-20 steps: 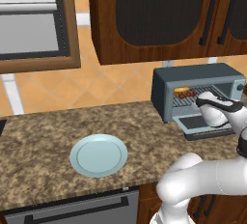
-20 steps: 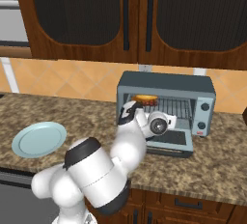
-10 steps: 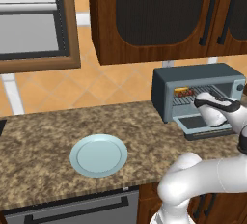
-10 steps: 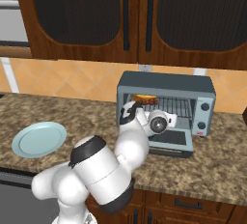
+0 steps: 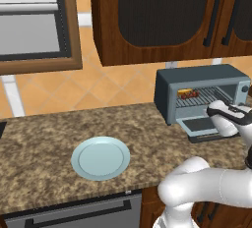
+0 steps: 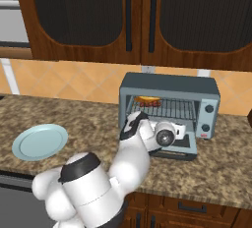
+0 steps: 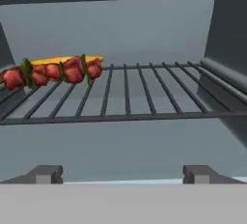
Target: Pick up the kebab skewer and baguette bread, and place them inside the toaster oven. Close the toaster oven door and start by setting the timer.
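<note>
Hand level at toaster oven mouth | fingers apparently wide, empty | kebab skewer on rack

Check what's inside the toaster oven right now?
On the toaster oven rack's left side lies the kebab skewer, with the baguette bread right behind it, mostly covered by the skewer. The rest of the rack is bare.

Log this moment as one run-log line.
kebab skewer and baguette bread: on toaster oven rack, left | toaster oven door: open | gripper: open, empty, facing rack | plate: empty
</note>
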